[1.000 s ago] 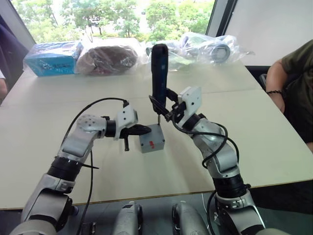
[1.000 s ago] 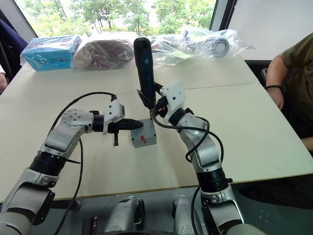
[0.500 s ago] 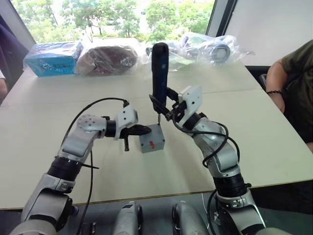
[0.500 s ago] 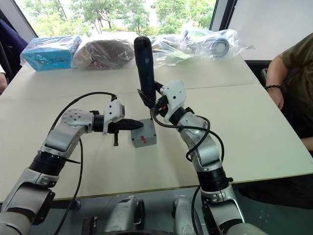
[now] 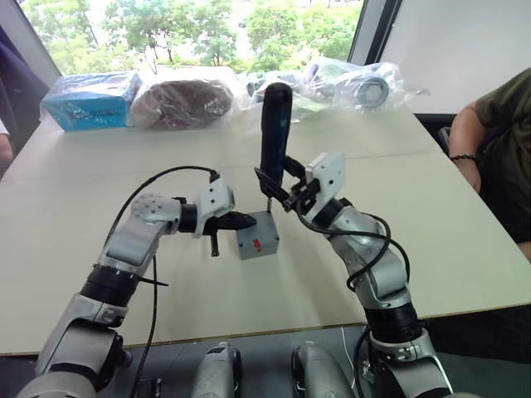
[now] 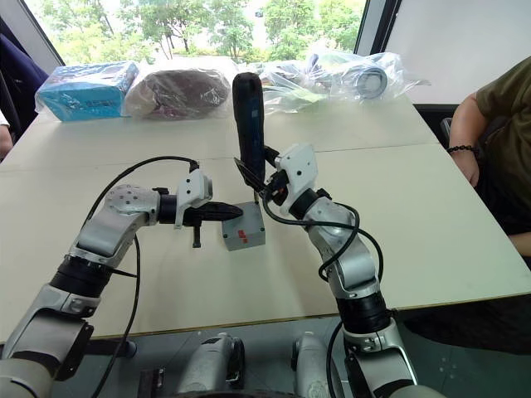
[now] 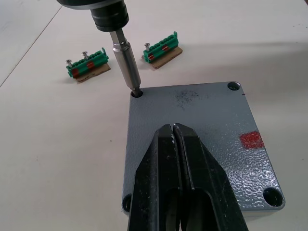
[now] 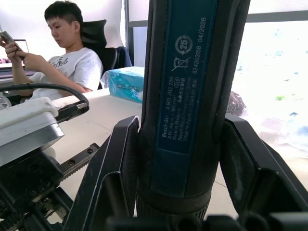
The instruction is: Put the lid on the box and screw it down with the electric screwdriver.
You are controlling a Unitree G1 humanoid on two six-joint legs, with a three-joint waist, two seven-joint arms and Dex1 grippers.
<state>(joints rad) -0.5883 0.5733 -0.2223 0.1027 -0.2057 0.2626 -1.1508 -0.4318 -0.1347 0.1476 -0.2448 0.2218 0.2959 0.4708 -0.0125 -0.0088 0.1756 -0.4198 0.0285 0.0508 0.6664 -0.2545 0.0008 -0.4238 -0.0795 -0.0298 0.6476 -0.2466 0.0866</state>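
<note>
Screwdriver (image 5: 275, 133) just dropped and tilted in your right pincer (image 5: 278, 187), which pinches it; bit's seated in a lid (image 7: 202, 144) corner hole past your pressed-together left pincer (image 7: 177, 144), so drive it.

One grey square metal lid (image 7: 202, 144) with four corner holes, one dark blue pen-shaped electric screwdriver (image 5: 274, 137), two green-red terminal blocks (image 7: 86, 67), two pincers (image 7: 180, 178)

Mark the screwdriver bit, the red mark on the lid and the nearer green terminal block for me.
screwdriver bit (image 7: 126, 65): left wrist view, middle of the metal shaft.
red mark (image 7: 251, 140): left wrist view, centre of the patch on the lid.
green terminal block (image 7: 87, 64): left wrist view, green body.
</note>
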